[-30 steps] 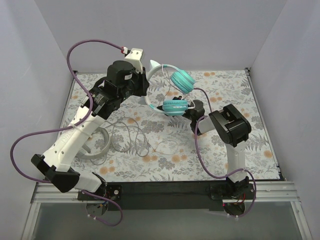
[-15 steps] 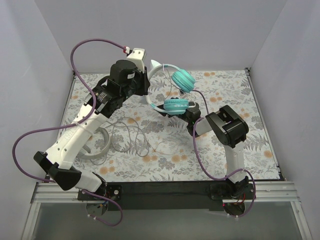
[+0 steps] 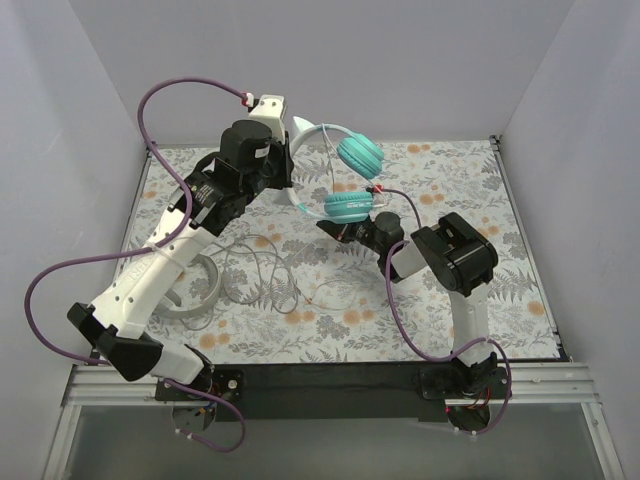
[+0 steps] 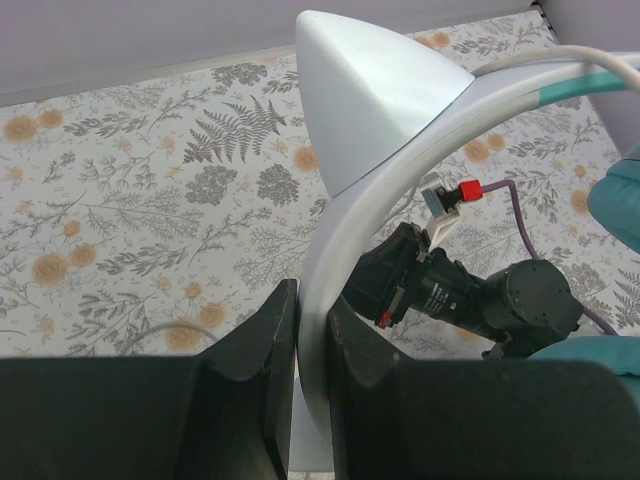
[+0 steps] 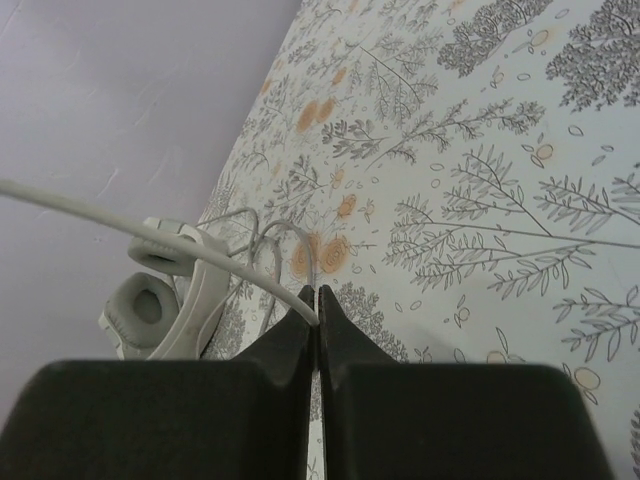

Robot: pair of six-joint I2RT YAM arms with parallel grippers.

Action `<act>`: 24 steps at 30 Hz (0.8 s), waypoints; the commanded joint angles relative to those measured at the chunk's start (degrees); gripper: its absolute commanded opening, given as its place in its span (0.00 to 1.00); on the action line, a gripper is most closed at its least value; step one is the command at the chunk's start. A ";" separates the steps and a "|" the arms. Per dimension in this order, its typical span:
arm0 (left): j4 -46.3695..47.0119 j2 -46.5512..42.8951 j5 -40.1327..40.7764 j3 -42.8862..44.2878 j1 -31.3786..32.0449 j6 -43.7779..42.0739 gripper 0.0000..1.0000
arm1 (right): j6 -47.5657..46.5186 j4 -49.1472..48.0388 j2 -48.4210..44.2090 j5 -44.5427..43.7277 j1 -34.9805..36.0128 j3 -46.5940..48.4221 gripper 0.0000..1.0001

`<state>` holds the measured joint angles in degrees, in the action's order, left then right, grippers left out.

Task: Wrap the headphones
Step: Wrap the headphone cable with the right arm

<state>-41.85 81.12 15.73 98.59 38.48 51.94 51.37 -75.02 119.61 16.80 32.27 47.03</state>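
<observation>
The teal-cupped headphones (image 3: 352, 180) hang in the air at the back of the table. My left gripper (image 3: 287, 178) is shut on their pale headband (image 4: 400, 130), which runs up between the two fingers (image 4: 312, 300). Just below the lower teal cup (image 3: 350, 206), my right gripper (image 3: 332, 231) is shut on a thin pale cable (image 5: 150, 235), pinched at its fingertips (image 5: 317, 303). The white-grey headphones (image 3: 190, 292) lie flat on the left of the table and show in the right wrist view too (image 5: 160, 290). Their long grey cable (image 3: 265, 272) loops loosely over the cloth.
A floral cloth (image 3: 480, 190) covers the table, with grey walls close on three sides. Thick purple robot cables (image 3: 150, 100) arc over the left arm, and another (image 3: 400, 310) hangs beside the right arm. The right arm's wrist (image 4: 470, 295) sits close under the headband.
My right gripper has shut on the pale cable under the lower teal cup. The left arm has kept the teal headphones at about the same height.
</observation>
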 commanded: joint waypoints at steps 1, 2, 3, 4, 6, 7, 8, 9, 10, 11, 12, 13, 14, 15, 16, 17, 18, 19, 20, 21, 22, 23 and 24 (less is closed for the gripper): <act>4.75 -3.60 4.04 0.12 0.37 2.28 0.00 | 0.74 -21.65 -3.24 -0.80 0.16 -3.06 0.01; 4.84 -3.69 5.01 0.03 0.37 2.63 0.00 | 0.74 -21.66 -3.59 -0.54 0.16 -3.78 0.01; 5.10 -3.69 6.67 0.03 0.37 2.81 0.00 | 0.22 -21.57 -4.55 0.16 0.33 -5.44 0.01; 5.19 -3.60 7.56 0.03 0.37 3.16 0.00 | 0.04 -21.48 -5.17 0.08 0.42 -5.45 0.01; 5.98 -3.69 8.88 -0.23 0.37 3.86 0.00 | -0.13 -21.57 -6.32 0.25 0.51 -8.17 0.01; 6.25 -3.69 10.10 -0.58 0.37 4.13 0.00 | -0.48 -21.48 -7.54 0.60 0.77 -8.96 0.01; 6.68 -3.69 10.55 -0.76 0.37 4.31 0.00 | -0.75 -21.48 -8.07 0.78 1.12 -10.27 0.01; 7.30 -3.69 10.90 -1.02 0.37 4.57 0.00 | -1.18 -21.13 -8.69 1.30 1.39 -10.81 0.01; 7.57 -3.60 11.34 -1.20 0.37 4.66 0.00 | -1.62 -20.78 -9.91 1.13 2.00 -11.51 0.01; 7.74 -3.52 11.69 -1.38 0.37 4.75 0.00 | -2.32 -20.25 -10.53 0.87 2.18 -12.30 0.01; 7.83 -3.34 12.13 -1.47 0.37 5.01 0.00 | -2.42 -20.34 -10.97 0.87 2.36 -13.53 0.01; 8.18 -3.25 12.48 -1.64 0.37 5.10 0.00 | -2.33 -20.42 -11.41 1.04 2.71 -13.97 0.01; 8.36 -3.16 13.62 -2.08 0.37 5.19 0.00 | -2.16 -20.69 -11.68 1.48 3.06 -14.24 0.01; 8.62 -3.16 14.33 -2.34 0.37 5.19 0.00 | -2.50 -20.51 -11.94 1.83 3.41 -14.85 0.01; 9.49 -3.16 14.94 -2.87 0.37 5.19 0.00 | -2.86 -20.17 -13.08 1.75 4.11 -15.47 0.01; 10.11 -3.25 15.38 -3.39 0.37 5.01 0.00 | -3.21 -19.99 -13.70 1.49 4.29 -16.08 0.01; 10.99 -3.25 16.87 -4.27 0.37 5.01 0.00 | -3.73 -19.55 -14.31 1.57 4.55 -17.04 0.01; 11.34 -3.25 17.84 -4.71 0.37 5.01 0.00 | -3.91 -18.85 -15.54 1.66 4.82 -17.40 0.01; 11.70 -2.99 18.72 -5.07 0.37 5.01 0.00 | -4.17 -17.63 -16.25 1.75 4.99 -17.67 0.01; 12.39 -2.81 20.73 -5.77 0.37 5.10 0.00 | -4.87 -16.74 -17.04 2.01 5.17 -17.84 0.01; 12.66 -2.64 21.53 -6.12 0.37 5.27 0.00 | -5.40 -15.69 -18.87 1.92 5.87 -18.11 0.01; 13.19 -2.55 22.15 -6.65 0.37 5.19 0.00 | -6.02 -14.29 -19.93 1.75 6.31 -18.20 0.01; 14.50 -2.29 23.02 -7.17 0.37 5.01 0.00 | -6.72 -11.49 -20.99 1.23 6.75 -18.37 0.01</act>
<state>-34.68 80.90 33.19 91.64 38.54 55.27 47.68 -74.65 102.69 18.41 37.85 28.91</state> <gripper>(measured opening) 0.121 0.026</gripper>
